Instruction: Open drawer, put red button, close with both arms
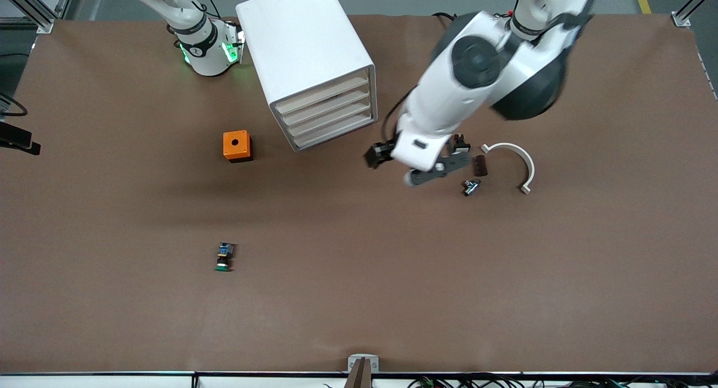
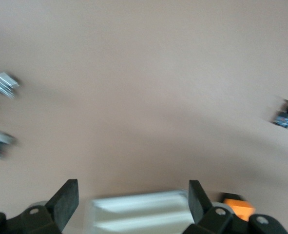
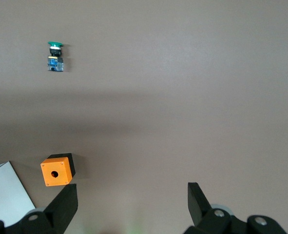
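Observation:
The white cabinet (image 1: 305,46) stands at the back; all four drawers are shut, the drawer (image 1: 336,132) lowest. My left gripper (image 1: 377,154) is open and empty, over the table just off the drawer fronts toward the left arm's end. In the left wrist view the gripper (image 2: 132,197) frames the blurred cabinet (image 2: 139,214). The red button (image 1: 461,143) lies on the table beside the left hand, partly hidden by it. My right gripper (image 3: 131,195) is open and empty, high by the table's edge at the right arm's end.
The orange box with a hole (image 1: 236,146) (image 3: 57,170) sits beside the cabinet. The green-capped button (image 1: 224,257) (image 3: 55,56) (image 2: 287,114) lies nearer the camera. A white curved piece (image 1: 530,162), a brown block (image 1: 480,165) and a small metal part (image 1: 471,186) lie near the red button.

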Controlling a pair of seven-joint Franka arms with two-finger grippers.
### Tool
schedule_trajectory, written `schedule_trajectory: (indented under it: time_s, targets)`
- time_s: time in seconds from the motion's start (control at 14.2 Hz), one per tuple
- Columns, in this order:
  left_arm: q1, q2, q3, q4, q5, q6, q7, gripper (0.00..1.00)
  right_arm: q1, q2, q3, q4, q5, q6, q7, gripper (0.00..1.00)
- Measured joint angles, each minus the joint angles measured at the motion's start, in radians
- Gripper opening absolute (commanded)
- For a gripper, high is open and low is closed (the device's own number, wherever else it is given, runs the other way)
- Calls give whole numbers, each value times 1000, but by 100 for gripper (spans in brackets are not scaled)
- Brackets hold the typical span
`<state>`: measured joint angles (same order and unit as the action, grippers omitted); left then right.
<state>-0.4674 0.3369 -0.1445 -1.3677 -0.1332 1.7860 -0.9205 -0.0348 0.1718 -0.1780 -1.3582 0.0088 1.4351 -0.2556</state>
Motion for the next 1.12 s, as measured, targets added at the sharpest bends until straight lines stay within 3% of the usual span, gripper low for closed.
schedule_trajectory:
  time_s: [0.28,0.77,1.12]
  targets:
    - [178,-124,3,-8,31,-140,248,99,5,-39,14,-33,1,0,-6,100]
    - [426,-167,4,-23,33,-220,538,100,23,-78,78,-52,2,6,-7,100]
    - [479,-225,36,-101,33,-226,692,100,23,-82,78,-53,2,9,-7,100]
